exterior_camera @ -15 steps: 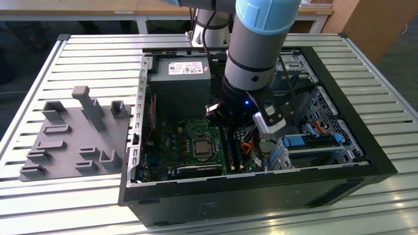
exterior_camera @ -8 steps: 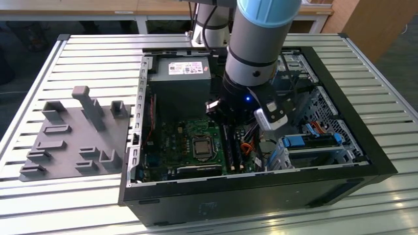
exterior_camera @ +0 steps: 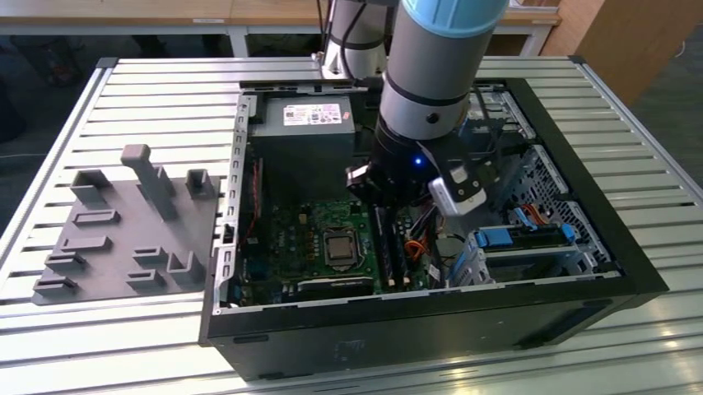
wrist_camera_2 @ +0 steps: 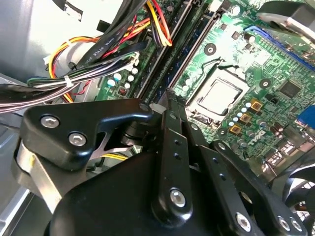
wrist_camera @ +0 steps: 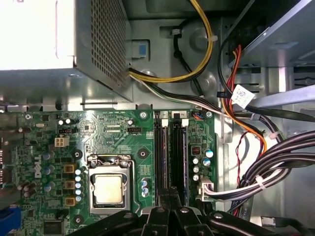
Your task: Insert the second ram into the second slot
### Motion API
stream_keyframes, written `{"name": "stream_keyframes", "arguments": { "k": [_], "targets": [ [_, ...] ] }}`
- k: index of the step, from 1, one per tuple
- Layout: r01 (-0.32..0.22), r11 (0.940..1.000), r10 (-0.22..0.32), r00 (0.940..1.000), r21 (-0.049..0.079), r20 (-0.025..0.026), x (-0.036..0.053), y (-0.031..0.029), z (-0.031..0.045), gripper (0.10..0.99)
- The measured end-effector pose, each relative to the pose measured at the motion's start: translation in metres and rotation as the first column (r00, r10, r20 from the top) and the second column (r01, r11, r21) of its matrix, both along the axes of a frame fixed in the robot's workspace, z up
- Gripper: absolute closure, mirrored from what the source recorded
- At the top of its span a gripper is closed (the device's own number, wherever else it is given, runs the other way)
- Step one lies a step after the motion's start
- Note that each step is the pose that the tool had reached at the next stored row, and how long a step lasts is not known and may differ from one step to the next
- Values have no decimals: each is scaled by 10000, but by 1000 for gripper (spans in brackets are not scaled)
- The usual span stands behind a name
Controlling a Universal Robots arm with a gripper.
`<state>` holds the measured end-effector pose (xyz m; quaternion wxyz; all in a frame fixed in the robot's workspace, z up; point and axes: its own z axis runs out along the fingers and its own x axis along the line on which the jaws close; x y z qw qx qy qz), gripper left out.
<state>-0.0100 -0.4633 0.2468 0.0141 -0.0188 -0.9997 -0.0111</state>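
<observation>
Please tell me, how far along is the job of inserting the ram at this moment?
Done: the case stands open and the end effector is inside it. In hand: it hangs right over the two memory slots beside the processor socket. Left: I cannot tell whether a stick is held; two already sit in the slots, but whether they are pressed fully home is not confirmed.

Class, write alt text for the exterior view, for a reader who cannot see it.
A robot arm reaches down into an open black computer case on a slatted metal table, its gripper end low over the memory slots beside the processor socket. A grey fixture tray lies to the exterior view's left.
</observation>
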Motion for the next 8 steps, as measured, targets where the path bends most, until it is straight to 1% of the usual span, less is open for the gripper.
{"name": "stream_keyframes", "arguments": {
  "k": [3, 8],
  "targets": [
    [0, 10000, 0, 10000, -2, -1, 0, 0, 24, 980],
    [0, 10000, 0, 10000, -5, 0, 0, 0, 35, 980]
  ]
}}
